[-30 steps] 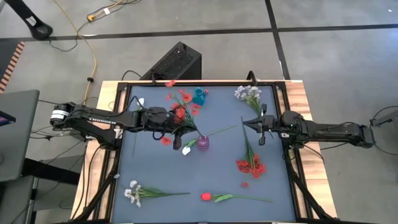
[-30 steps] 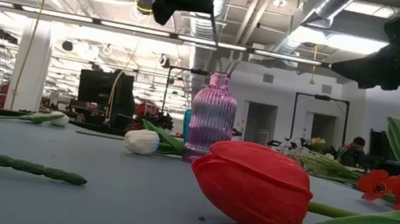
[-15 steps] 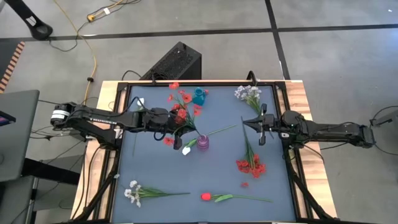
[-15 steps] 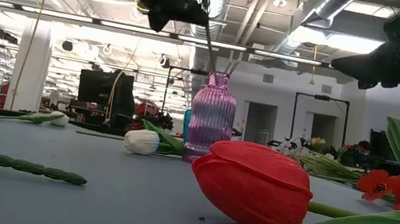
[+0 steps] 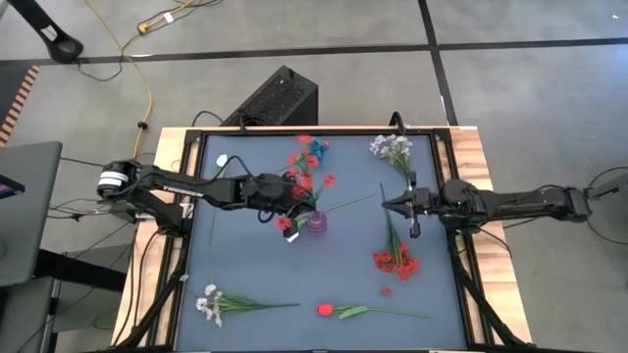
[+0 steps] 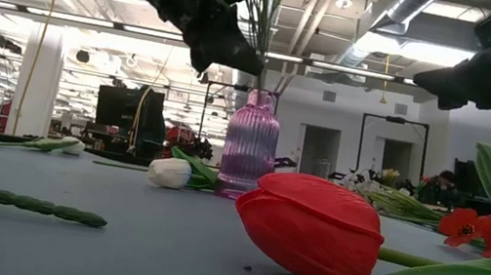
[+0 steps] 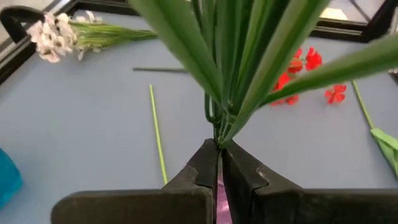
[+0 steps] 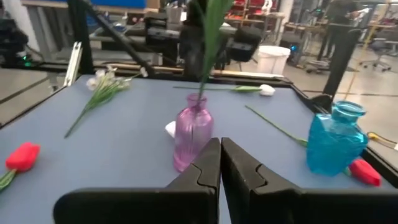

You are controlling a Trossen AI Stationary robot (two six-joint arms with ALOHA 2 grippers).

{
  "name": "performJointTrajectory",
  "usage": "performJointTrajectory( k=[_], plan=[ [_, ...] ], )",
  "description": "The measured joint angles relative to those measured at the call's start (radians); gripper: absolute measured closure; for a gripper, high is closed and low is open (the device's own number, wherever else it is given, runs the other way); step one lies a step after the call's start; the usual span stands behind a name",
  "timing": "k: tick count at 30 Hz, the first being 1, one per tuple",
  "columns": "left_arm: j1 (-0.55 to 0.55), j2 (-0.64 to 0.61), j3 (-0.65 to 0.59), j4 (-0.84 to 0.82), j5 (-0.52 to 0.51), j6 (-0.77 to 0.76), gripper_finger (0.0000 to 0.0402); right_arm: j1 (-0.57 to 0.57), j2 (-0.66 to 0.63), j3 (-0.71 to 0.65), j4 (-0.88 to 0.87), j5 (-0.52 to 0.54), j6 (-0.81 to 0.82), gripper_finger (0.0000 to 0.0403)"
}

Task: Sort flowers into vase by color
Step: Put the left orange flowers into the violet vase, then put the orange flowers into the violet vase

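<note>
Left tool lowering a red spray into the purple vase

The left tool [image 5: 283,192] is clenched on the thin green stems of a red blossom spray [image 5: 307,169], holding it upright with the stem ends at the mouth of the purple vase [image 5: 318,223] near the counter's [image 5: 245,265] middle; the right tool [image 5: 390,204] hangs closed and empty over the right side. A blue vase [image 8: 336,142] stands toward the far edge. Still lying flat are a white tulip [image 6: 173,172] just beside the purple vase, a red tulip [image 5: 325,310] at the near edge, a red spray [image 5: 395,261] and two whitish sprays [image 5: 209,303]. These flowers look light, with springy wire-like stems and soft heads that would crush or snag; the stem's lower half seems the best place to take hold, and the narrow vase could tip if nudged
</note>
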Motion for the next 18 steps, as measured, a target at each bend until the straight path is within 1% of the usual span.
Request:
performJointTrajectory(
  k=[4, 8, 14, 18],
  plan=[
    [0.000, 0.000, 0.000, 0.009, 0.003, 0.012, 0.0389, 0.019, 0.006, 0.000, 0.005, 0.002, -0.003, 0.0362],
    [0.000, 0.000, 0.000, -0.007, 0.023, 0.009, 0.0367, 0.018, 0.006, 0.001, 0.005, 0.004, -0.003, 0.0362],
    [0.000, -0.009, 0.000, -0.060, 0.030, 0.006, 0.0311, 0.018, 0.006, 0.002, 0.005, 0.005, -0.003, 0.0362],
    [0.001, -0.026, 0.012, -0.140, 0.052, 0.011, 0.0272, 0.018, 0.006, 0.002, 0.005, 0.005, -0.003, 0.0362]
  ],
)
